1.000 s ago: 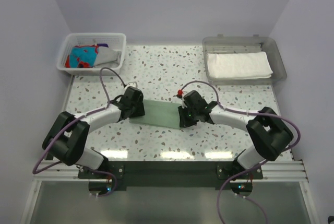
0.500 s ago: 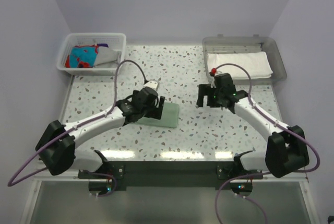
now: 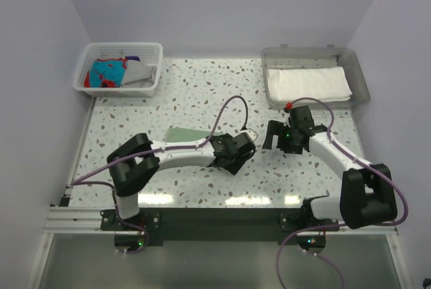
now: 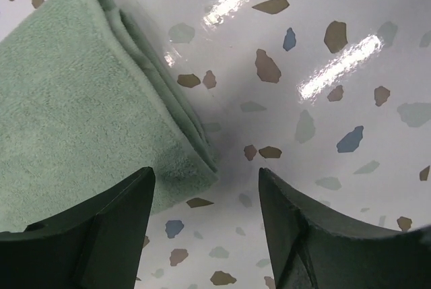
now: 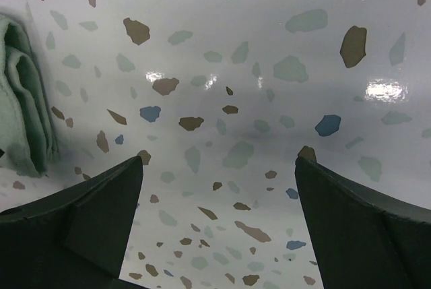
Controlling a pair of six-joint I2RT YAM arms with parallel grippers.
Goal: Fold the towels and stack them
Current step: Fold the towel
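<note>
A folded pale mint green towel [image 3: 185, 134] lies flat on the speckled table, partly under my left arm. The left wrist view shows its folded corner [image 4: 81, 100] just ahead of the left finger. My left gripper [image 3: 239, 153] [image 4: 204, 174] is open over bare table at the towel's right edge, holding nothing. To its right, my right gripper [image 3: 273, 135] [image 5: 219, 161] is wide open above bare table, with the mint towel's edge [image 5: 23, 100] far to its left. A white towel [image 3: 308, 83] lies folded in the clear tray [image 3: 360, 77]. Patterned [image 3: 106, 72], grey [image 3: 140, 72] and dark purple towels sit in the basket.
The white slatted basket [image 3: 151, 50] stands at the back left corner, the clear grey tray at the back right. Lilac walls close in the table on three sides. My left arm reaches diagonally across the table's middle.
Both grippers have let go of the mint towel, now folded shorter. My left gripper swung right past the towel's right edge. My right gripper drew back to the right and opened wide.
</note>
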